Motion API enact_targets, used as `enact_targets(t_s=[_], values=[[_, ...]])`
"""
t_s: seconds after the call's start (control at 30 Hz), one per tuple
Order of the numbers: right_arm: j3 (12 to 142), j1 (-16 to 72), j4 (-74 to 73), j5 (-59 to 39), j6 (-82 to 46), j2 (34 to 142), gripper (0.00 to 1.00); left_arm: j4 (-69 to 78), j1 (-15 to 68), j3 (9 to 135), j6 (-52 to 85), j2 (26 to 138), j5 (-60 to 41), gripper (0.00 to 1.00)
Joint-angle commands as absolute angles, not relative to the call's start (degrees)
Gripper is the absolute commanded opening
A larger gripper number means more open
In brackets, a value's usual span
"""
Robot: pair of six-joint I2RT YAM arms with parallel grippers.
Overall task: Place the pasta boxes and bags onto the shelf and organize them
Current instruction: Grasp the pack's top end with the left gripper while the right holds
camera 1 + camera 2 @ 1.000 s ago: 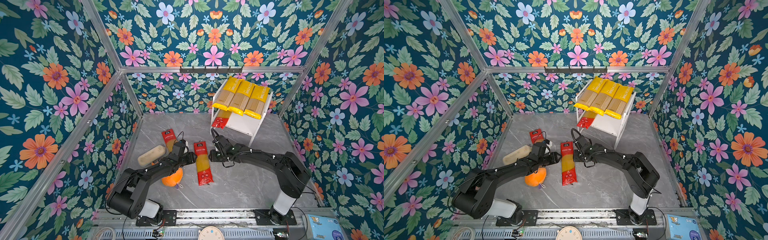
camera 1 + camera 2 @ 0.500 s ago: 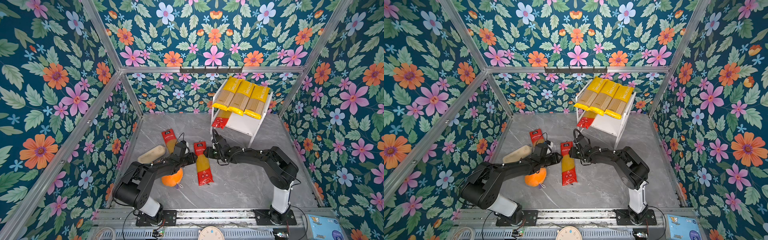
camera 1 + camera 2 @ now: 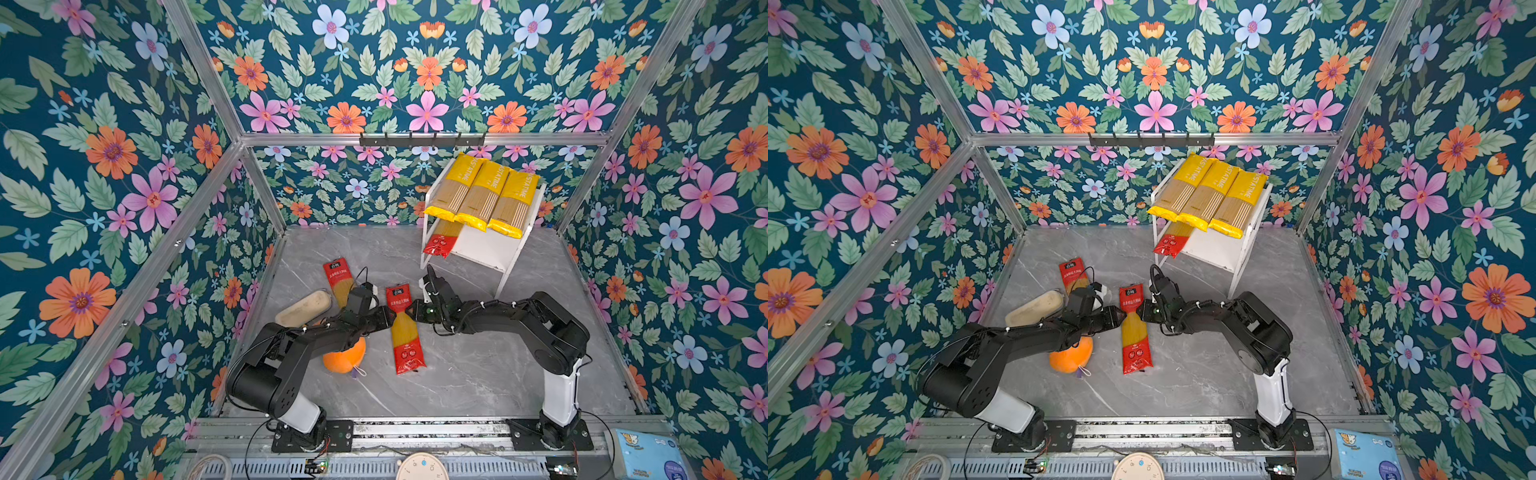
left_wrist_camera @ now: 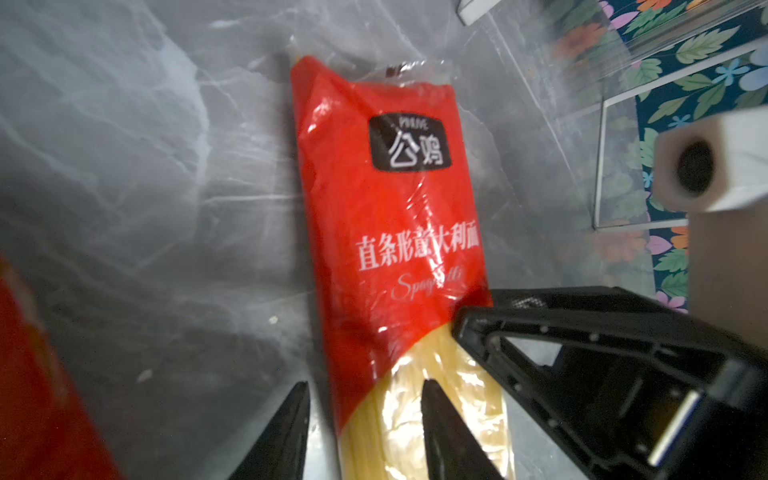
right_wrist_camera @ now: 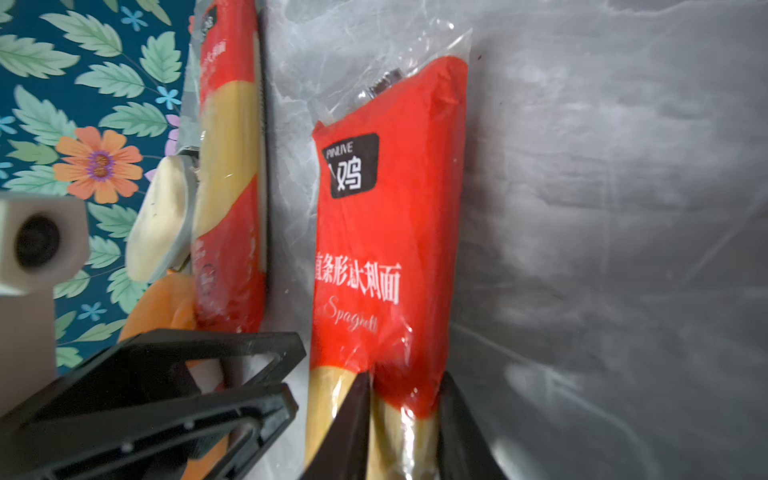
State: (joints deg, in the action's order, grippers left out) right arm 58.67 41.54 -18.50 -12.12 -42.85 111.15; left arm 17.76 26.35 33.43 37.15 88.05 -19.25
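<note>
A red-ended spaghetti pack (image 3: 405, 328) is laid flat on the grey tabletop (image 3: 478, 374), running front to back between the two arms. It is flanked at its clear middle. The left arm (image 3: 316, 336) is stretched in from the left and the right arm (image 3: 498, 313) from the right, so that the two sets of jaws stand almost tip to tip across it.

In the left wrist view the left jaws are seen partly open. One tip is set just beside the pack's edge and the other over the noodles. A sliver of tabletop is seen between the outer tip and the wrapper, and no pinch can be made out. In the right wrist view the right jaws are seen drawn in narrow on a strip along the pack's other side, with both tips pressed against the wrapper.

A second red pack (image 3: 338, 278) lies near on the left and is partly covered by the left arm. A beige loaf (image 3: 303, 308) is set just beside it. An orange plush toy (image 3: 345, 357) is half hidden under the same arm.

The white shelf (image 3: 490, 249) is placed at the back right. Its top board is filled by three yellow packs (image 3: 482, 195) laid side by side, their ends overhanging the front edge. On the lower board a third red pack (image 3: 440, 243) is lodged at the left, its red end jutting past the board.
</note>
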Motion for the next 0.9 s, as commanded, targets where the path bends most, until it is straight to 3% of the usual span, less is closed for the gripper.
enact_targets(t_s=[0.0, 0.4, 0.87], values=[[58.16, 41.60, -23.37, -13.71, -43.33, 109.35, 0.21, 18.98, 26.35, 33.93, 36.09, 86.07, -20.13, 0.46], [57.36, 41.76, -22.32, -12.74, -41.98, 101.54, 0.13, 17.95, 26.06, 33.49, 30.55, 73.08, -19.24, 0.52], [52.36, 42.98, -24.90, -8.79, -40.63, 94.01, 0.10, 30.58, 25.05, 25.48, 27.32, 63.10, -24.55, 0.60]])
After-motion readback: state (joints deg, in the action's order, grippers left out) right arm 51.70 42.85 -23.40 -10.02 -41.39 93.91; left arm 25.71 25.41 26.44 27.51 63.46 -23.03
